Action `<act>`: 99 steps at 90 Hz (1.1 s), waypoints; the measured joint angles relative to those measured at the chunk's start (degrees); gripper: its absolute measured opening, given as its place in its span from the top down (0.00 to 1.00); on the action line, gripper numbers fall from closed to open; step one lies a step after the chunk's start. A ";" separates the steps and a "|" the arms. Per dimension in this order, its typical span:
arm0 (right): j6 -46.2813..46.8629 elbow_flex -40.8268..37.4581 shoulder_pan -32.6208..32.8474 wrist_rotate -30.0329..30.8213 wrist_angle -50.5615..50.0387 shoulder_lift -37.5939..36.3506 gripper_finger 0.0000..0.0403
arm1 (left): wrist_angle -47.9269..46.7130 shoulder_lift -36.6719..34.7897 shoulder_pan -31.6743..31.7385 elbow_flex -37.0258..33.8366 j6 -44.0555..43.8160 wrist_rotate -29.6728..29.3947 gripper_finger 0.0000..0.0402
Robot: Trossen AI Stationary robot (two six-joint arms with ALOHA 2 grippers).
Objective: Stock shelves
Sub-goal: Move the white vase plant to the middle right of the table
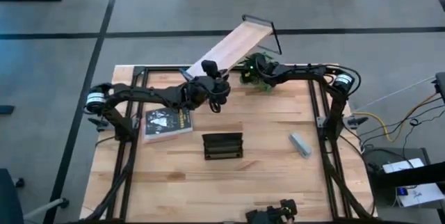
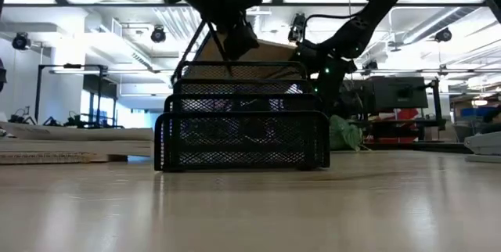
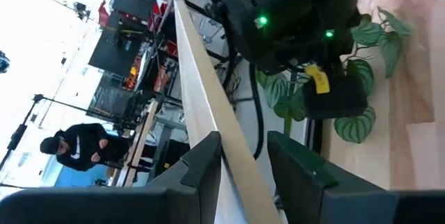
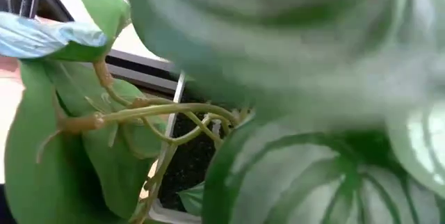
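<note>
High view shows the counter [image 1: 264, 182] carrying the shelf [image 1: 233, 43], which is tilted up at the far edge and hangs out past it, with the left gripper [image 1: 208, 66] clamped on the board's near end, one finger on either side of the thin wood. Smaller things follow: a book [image 1: 167, 124] lies near the left arm, a black mesh rack [image 1: 222, 146] sits mid-counter, and the right gripper [image 1: 254, 67] is at the leafy potted plant [image 1: 252, 78], where I cannot tell its state.

Plant leaves [image 4: 292, 78] blur, hiding right tool
</note>
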 joint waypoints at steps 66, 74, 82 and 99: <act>-5.67 0.97 5.28 -6.13 -7.26 -0.35 0.03 | -0.11 0.00 0.05 0.04 -0.43 0.71 0.75; -5.69 1.87 6.68 -6.08 -10.63 -0.35 0.03 | -0.46 0.00 0.00 0.04 -0.39 0.66 0.75; -5.71 2.39 8.15 -5.91 -13.12 -0.39 0.03 | -0.44 0.00 0.00 0.04 -0.14 0.42 0.75; -5.05 2.93 11.64 -5.89 -19.79 -0.93 0.03 | -1.64 0.00 0.02 0.04 -0.48 0.28 0.75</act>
